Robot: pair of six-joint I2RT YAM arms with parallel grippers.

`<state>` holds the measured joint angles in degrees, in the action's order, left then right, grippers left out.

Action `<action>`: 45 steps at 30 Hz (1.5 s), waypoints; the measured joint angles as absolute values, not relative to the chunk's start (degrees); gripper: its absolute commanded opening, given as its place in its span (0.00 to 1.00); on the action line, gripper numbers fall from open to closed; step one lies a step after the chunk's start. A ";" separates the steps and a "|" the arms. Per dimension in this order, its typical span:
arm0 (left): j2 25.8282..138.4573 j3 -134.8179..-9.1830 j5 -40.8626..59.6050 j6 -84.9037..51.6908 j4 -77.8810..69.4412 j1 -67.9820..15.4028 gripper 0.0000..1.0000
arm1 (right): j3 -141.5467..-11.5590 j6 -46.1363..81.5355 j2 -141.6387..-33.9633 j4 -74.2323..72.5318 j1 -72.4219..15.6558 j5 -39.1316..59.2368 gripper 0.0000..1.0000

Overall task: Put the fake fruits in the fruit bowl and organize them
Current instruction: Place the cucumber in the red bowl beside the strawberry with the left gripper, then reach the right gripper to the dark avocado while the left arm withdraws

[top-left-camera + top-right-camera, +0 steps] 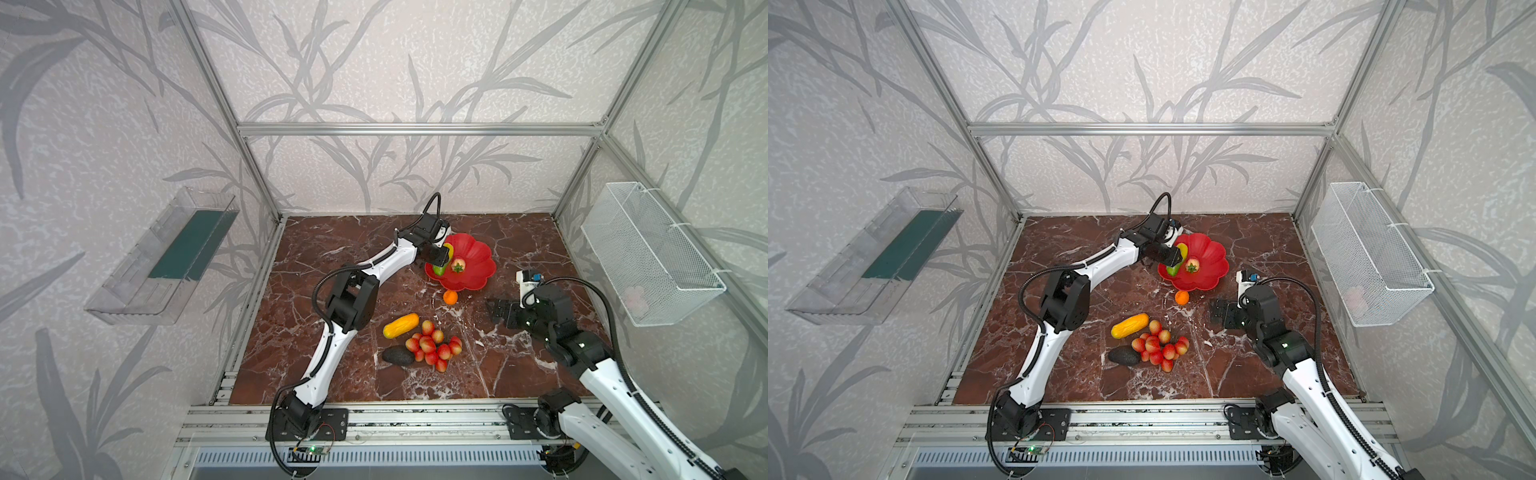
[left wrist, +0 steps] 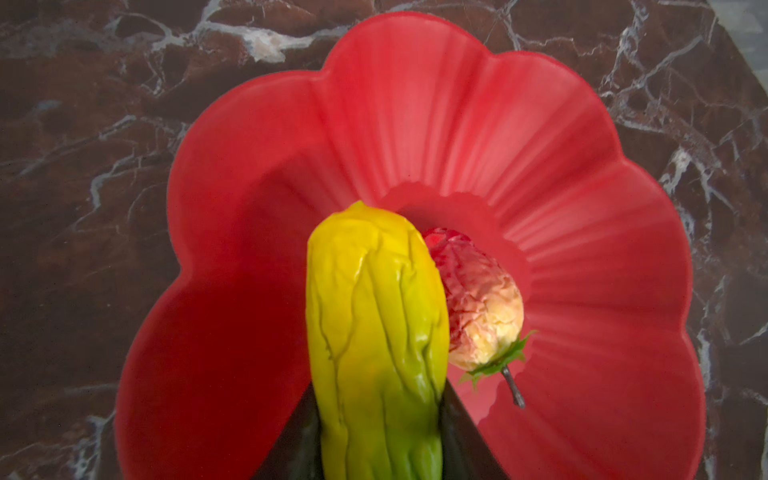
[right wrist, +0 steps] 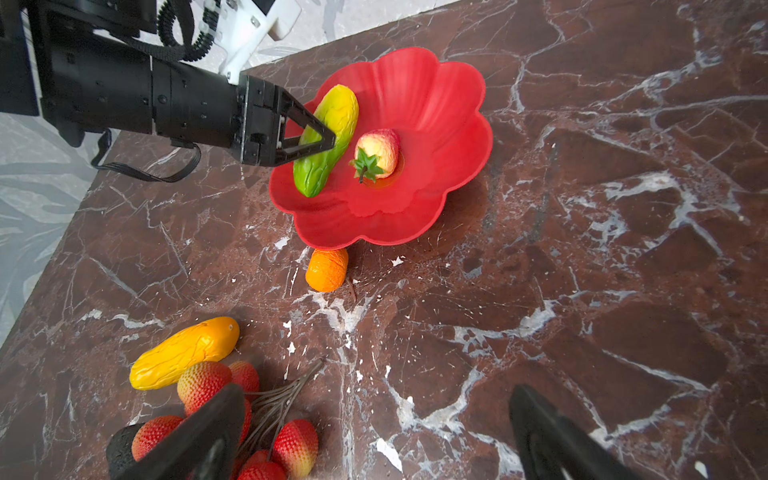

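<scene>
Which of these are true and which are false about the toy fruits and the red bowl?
1. The strawberry lies in the red bowl. True.
2. The little orange ball is in the bowl too. False: it sits on the table, just outside the rim.
3. The left pincer has its jaws either side of the green fruit. True.
4. The right pincer holds the avocado. False: it is open and empty; the avocado lies on the table.
5. The yellow-orange fruit is in the bowl. False: it lies on the table beside the bunch of red ovals.
</scene>
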<state>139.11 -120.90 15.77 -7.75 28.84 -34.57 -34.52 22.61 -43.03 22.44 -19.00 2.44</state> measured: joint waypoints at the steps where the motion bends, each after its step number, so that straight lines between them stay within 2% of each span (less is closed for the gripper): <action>1: 139.11 -120.92 15.62 -7.88 28.80 -34.63 0.51 | -34.52 22.57 -43.03 22.46 -19.00 2.39 0.99; 7: 138.80 -120.95 15.42 -8.86 28.67 -35.07 0.56 | -34.52 22.33 -43.09 22.46 -18.68 2.22 0.99; 13: 134.10 -120.07 14.66 -8.84 28.40 -35.14 0.56 | -34.52 22.17 -43.88 22.41 -18.46 2.02 0.99; 18: 118.17 -106.63 11.90 -7.40 25.43 -35.16 0.59 | -34.48 22.15 -44.99 22.13 -18.41 2.04 0.99; 25: 91.11 -76.73 5.76 -7.11 20.75 -35.16 0.61 | -34.00 21.78 -47.59 20.67 -18.41 2.07 0.99; 32: 72.99 -50.85 4.64 -14.28 24.05 -36.32 0.63 | -34.00 21.02 -50.98 19.27 -18.39 2.35 0.99; 35: 64.75 -44.45 3.81 -18.04 26.20 -37.56 0.64 | -34.02 19.75 -51.96 18.87 -18.37 3.81 1.00; 39: 55.05 -38.87 0.38 -21.93 27.03 -38.02 0.72 | -35.29 17.06 -53.23 18.06 -19.86 7.84 0.99; 45: 45.74 -36.47 -8.05 -23.86 27.75 -37.80 0.85 | -43.05 10.87 -58.61 18.00 -34.63 9.37 0.95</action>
<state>45.74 -36.47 -8.05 -23.86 27.75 -37.80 -43.05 10.87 -58.61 18.00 -34.63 9.37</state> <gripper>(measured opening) 0.823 0.967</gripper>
